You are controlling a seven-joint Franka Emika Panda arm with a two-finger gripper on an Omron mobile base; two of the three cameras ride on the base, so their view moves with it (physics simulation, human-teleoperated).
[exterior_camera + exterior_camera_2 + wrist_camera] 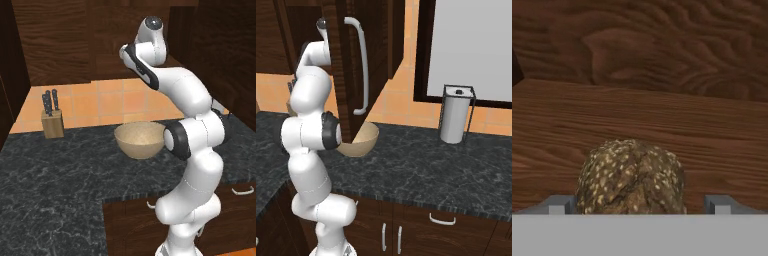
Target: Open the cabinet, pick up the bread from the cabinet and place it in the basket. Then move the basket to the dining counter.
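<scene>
Straddling the seeded bread [631, 177] on the cabinet [348, 60] shelf (wood-grained), the gripper [640, 204] gapes wide.

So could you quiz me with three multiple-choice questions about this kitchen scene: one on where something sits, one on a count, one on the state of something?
1. Where is the basket?
A. on the black marbled countertop
B. inside the cabinet
C. on the floor

2. How many knife handles stick out of the knife block?
A. one
B. three
C. six

3. How do the tool's fingertips stand around the bread?
A. clamped on it
B. open, one on each side
C. far above it

Answers: 1 A, the left base view shows it resting on the dark counter. 2 B, three dark handles rise from the block. 3 B, the hand view shows a gap between each tip and the loaf.
</scene>
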